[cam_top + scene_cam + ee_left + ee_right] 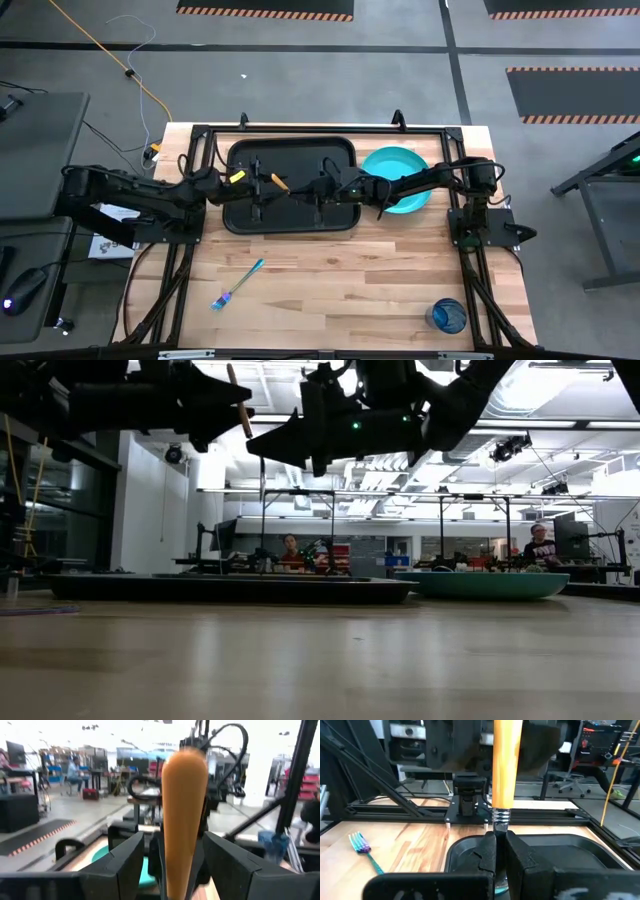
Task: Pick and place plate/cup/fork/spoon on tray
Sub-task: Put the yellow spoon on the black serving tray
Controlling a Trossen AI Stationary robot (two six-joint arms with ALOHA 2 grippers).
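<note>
The spoon's orange handle (280, 183) is held in the air over the black tray (290, 222), between my two grippers. Its bowl is hidden behind my right fingers. My left gripper (262, 181) reaches in from the left, my right gripper (318, 188) from the right, and only the right one is shut on the spoon. The turquoise plate (395, 165) lies on the table against the tray's right rim. The fork (240, 283) lies on the wood near the front left. The blue cup (447, 316) stands at the front right. My left gripper has the spoon's orange handle (182, 835) between its two fingers (125, 865), which lie across it, coming level from the table's left. The rounded free end (184, 760) stands out past the fingers. The spoon is clear of the tray. My right gripper pinches the spoon's metal neck (500, 822), just below the ribbed collar where the orange handle ends, between its two fingertips (487, 850). The fingers come from the table's right and lie across the spoon. The handle (505, 765) runs away from them into my left gripper.
The tray (230, 588) and the plate (490, 582) lie side by side at the table's far middle. Black frame bars (185, 250) run along the left and right sides. The near half of the table holds only the fork (362, 845) and the cup. People sit in the room behind.
</note>
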